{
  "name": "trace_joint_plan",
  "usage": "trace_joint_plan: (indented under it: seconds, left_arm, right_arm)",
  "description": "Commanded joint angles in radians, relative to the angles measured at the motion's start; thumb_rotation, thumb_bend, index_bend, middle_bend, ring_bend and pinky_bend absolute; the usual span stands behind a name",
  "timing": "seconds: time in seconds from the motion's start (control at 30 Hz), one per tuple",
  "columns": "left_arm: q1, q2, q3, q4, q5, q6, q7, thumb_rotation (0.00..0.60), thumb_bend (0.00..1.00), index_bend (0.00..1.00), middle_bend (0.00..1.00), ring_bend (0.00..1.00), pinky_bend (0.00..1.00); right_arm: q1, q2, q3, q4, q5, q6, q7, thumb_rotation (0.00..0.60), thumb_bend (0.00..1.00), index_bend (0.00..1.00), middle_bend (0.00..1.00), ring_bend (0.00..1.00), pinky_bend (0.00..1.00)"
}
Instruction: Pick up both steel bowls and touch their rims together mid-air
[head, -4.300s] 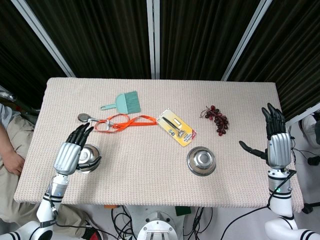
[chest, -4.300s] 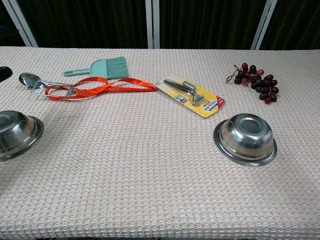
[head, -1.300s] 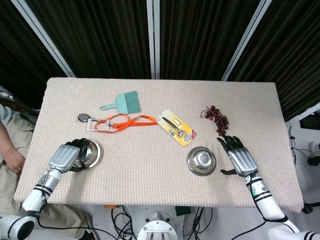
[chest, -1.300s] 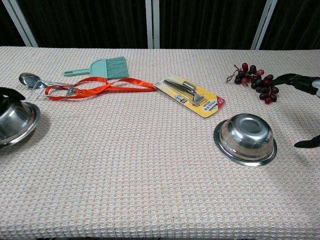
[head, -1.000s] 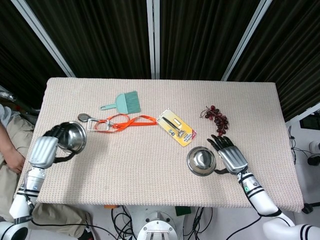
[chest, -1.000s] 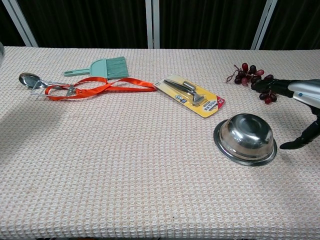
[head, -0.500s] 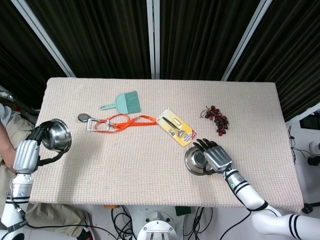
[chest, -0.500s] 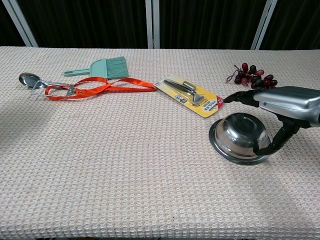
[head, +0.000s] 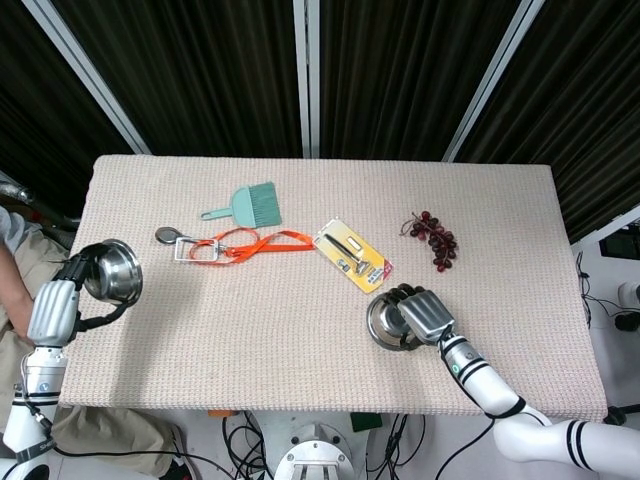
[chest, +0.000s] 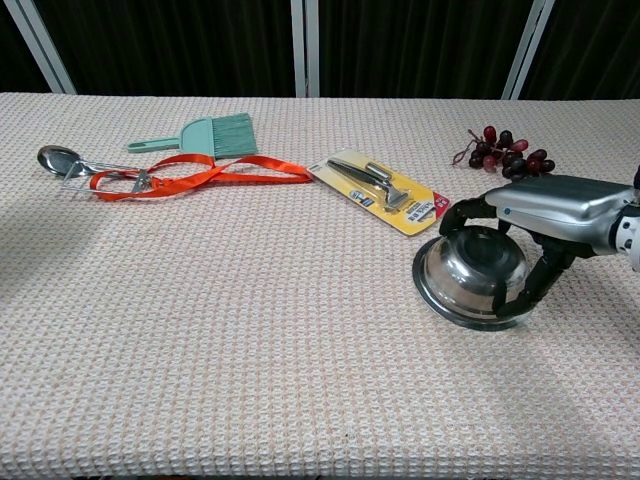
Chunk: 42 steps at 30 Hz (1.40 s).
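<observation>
In the head view one steel bowl (head: 114, 270) is held off the table at its left edge, tilted on its side, gripped by my left hand (head: 54, 306). The chest view does not show that hand or its bowl. The second steel bowl (head: 386, 323) (chest: 470, 273) lies upside down on the cloth at the front right. My right hand (head: 421, 311) (chest: 555, 212) lies over it, with fingers (chest: 463, 212) curled down over the far rim and the thumb hooked at the near rim. This bowl still touches the table.
On the woven tablecloth (head: 280, 330) lie a teal brush (head: 256, 203) (chest: 214, 134), a steel scoop with an orange strap (head: 243, 243) (chest: 190, 175), a yellow carded tool (head: 352, 256) (chest: 389, 191) just behind the right bowl, and dark grapes (head: 434, 238) (chest: 510, 156).
My left hand lifted its bowl off the table out to the left, then held still. My right hand came in and closed around the second bowl, which slid slightly left.
</observation>
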Motion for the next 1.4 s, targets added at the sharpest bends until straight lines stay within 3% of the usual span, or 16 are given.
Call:
trace_joint_plan:
  seconds: [0.03,0.2,0.33,0.5,0.63,0.83,0.93,1.1,1.4]
  left_arm:
    - [0.0,0.0,-0.001,0.0,0.0,-0.001,0.001,0.6,0.28,0.52,0.47,0.36,0.76]
    - [0.005,0.0,-0.01,-0.003,0.002,0.012,-0.004,0.6,0.28,0.52,0.47,0.36,0.76]
    - [0.017,0.005,-0.02,-0.027,0.009,0.037,-0.075,0.6,0.28,0.52,0.47,0.36,0.75]
    - [0.008,0.043,-0.046,-0.094,0.041,0.042,-0.301,0.6,0.3,0.53,0.48,0.36,0.75]
    - [-0.056,0.069,-0.095,-0.171,0.092,0.014,-0.558,0.6,0.31,0.53,0.48,0.36,0.75]
    - [-0.162,0.011,-0.138,-0.23,0.167,-0.012,-0.869,0.6,0.31,0.54,0.48,0.36,0.75]
    - [-0.209,-0.04,-0.134,-0.204,0.199,-0.03,-0.931,0.6,0.31,0.54,0.49,0.36,0.75]
    - [-0.291,-0.138,-0.141,-0.155,0.199,-0.08,-0.919,0.6,0.31,0.55,0.5,0.37,0.75]
    - [-0.412,-0.243,-0.193,-0.103,0.142,-0.161,-0.79,0.6,0.31,0.55,0.5,0.37,0.75]
  right_arm:
    - [-0.003,-0.005,-0.002,0.005,-0.02,0.023,0.01,0.6,0.19,0.49,0.32,0.23,0.39]
    - [-0.027,0.004,-0.005,0.003,-0.065,0.083,0.055,0.6,0.24,0.62,0.41,0.32,0.46]
    - [-0.088,0.054,0.017,-0.039,-0.16,0.205,0.223,0.6,0.26,0.67,0.44,0.35,0.48]
    - [-0.198,0.103,0.092,-0.031,-0.308,0.463,0.706,0.6,0.3,0.72,0.52,0.43,0.52]
    - [-0.201,0.031,0.163,0.03,-0.364,0.578,1.003,0.6,0.31,0.75,0.52,0.43,0.53]
    - [-0.107,-0.088,0.229,0.052,-0.341,0.502,1.305,0.6,0.32,0.75,0.52,0.43,0.53]
    - [-0.063,-0.14,0.253,0.069,-0.327,0.454,1.481,0.6,0.32,0.75,0.52,0.43,0.53]
    - [0.016,-0.214,0.284,0.13,-0.339,0.395,1.646,0.6,0.32,0.75,0.52,0.43,0.53]
    - [0.125,-0.292,0.326,0.205,-0.326,0.325,1.658,0.6,0.32,0.75,0.52,0.43,0.53]
